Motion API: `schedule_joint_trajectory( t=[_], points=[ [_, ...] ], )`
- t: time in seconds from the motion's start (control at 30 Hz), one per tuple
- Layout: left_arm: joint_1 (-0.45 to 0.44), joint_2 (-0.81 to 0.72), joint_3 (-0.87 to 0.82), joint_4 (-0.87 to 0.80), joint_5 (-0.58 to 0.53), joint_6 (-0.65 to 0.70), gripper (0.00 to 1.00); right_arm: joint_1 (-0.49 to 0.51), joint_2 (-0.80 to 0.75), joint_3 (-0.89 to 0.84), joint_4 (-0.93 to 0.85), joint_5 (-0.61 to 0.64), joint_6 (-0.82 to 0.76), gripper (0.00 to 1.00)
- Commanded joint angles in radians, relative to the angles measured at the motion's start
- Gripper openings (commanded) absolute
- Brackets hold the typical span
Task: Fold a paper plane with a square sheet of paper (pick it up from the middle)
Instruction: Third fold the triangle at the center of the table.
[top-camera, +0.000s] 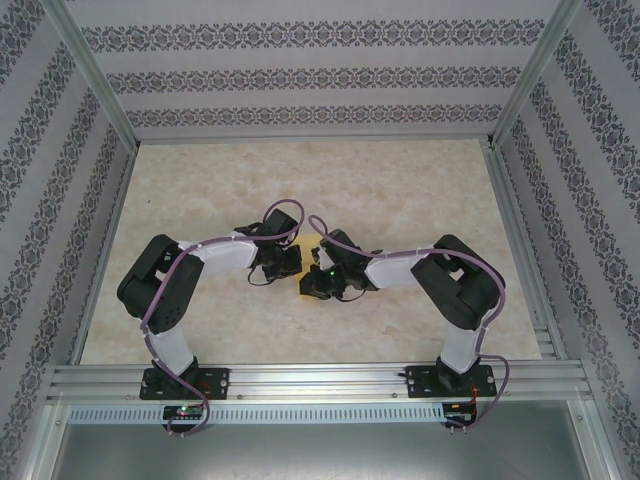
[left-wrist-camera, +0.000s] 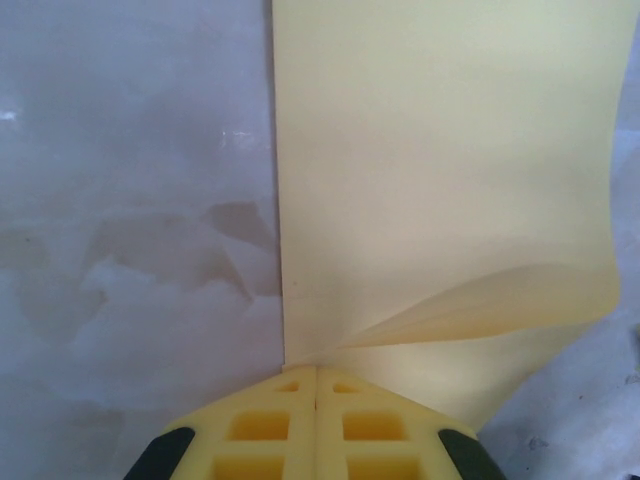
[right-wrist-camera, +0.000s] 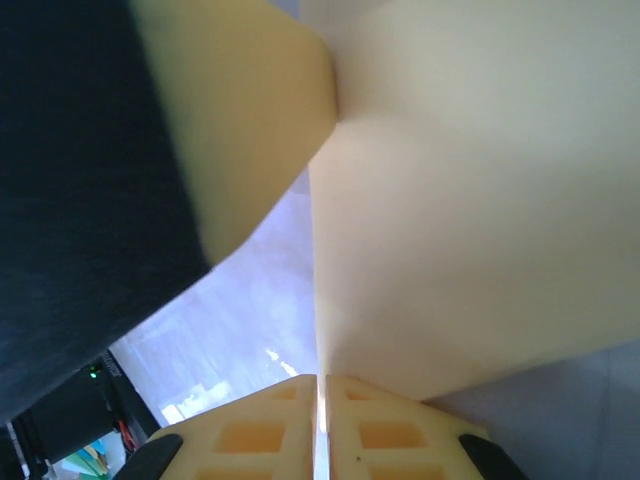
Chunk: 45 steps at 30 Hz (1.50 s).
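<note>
The left gripper (left-wrist-camera: 316, 372) is closed on the square sheet of paper (left-wrist-camera: 440, 180). Its two pads meet with no gap and pinch the near corner of the sheet. From these fingers the paper runs away toward 12 o'clock, and its straight left edge lies almost exactly on the 6-to-12 line. A loose upper layer curls up toward 3 o'clock, so the sheet seems to be doubled and not yet pressed flat.

In the top view the sheet is in the middle of the table (top-camera: 400, 200), between the two wrists, and little of it shows there.

The right gripper (right-wrist-camera: 322, 380) is slightly open at the paper's edge. Only a thin bright slit is left between its pads, and the paper's edge enters that slit. The sheet rises from it toward 12 and 1 o'clock, and the other arm is very near at 10 o'clock.

Both arms touch the paper, so neither is nearer. I judge that the coming move depends on this long 6-to-12 edge, because the crease should follow it. If the left grip slips, the layers may shift.
</note>
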<state>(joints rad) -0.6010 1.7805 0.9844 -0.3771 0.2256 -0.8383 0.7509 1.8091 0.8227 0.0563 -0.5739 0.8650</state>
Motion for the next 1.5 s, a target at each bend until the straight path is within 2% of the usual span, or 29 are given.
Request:
schedule_joint_trajectory(
  t=[0.0, 0.17, 0.53, 0.8, 0.93, 1.17, 1.47],
  points=[
    [-0.013, 0.057, -0.031, -0.011, -0.062, 0.003, 0.0, -0.072, -0.1, -0.013, -0.006, 0.029, -0.023, 0.13],
    [-0.013, 0.06, -0.024, -0.013, -0.059, 0.007, 0.0, -0.128, -0.079, 0.029, -0.1, 0.057, -0.091, 0.11],
    [-0.013, 0.058, -0.007, -0.029, -0.057, 0.02, 0.0, -0.121, 0.019, 0.124, -0.157, 0.058, -0.129, 0.11],
    [-0.013, 0.058, 0.008, -0.043, -0.06, 0.03, 0.0, -0.129, 0.054, 0.126, -0.222, 0.123, -0.114, 0.11],
    [-0.013, 0.057, 0.014, -0.046, -0.058, 0.033, 0.0, -0.142, 0.053, 0.105, -0.232, 0.128, -0.094, 0.1],
    [-0.013, 0.058, 0.017, -0.043, -0.053, 0.04, 0.0, -0.121, -0.047, 0.144, -0.225, 0.113, -0.112, 0.11],
    [-0.013, 0.056, 0.018, -0.042, -0.05, 0.045, 0.0, -0.111, 0.041, 0.167, -0.227, 0.122, -0.105, 0.11]
  ],
)
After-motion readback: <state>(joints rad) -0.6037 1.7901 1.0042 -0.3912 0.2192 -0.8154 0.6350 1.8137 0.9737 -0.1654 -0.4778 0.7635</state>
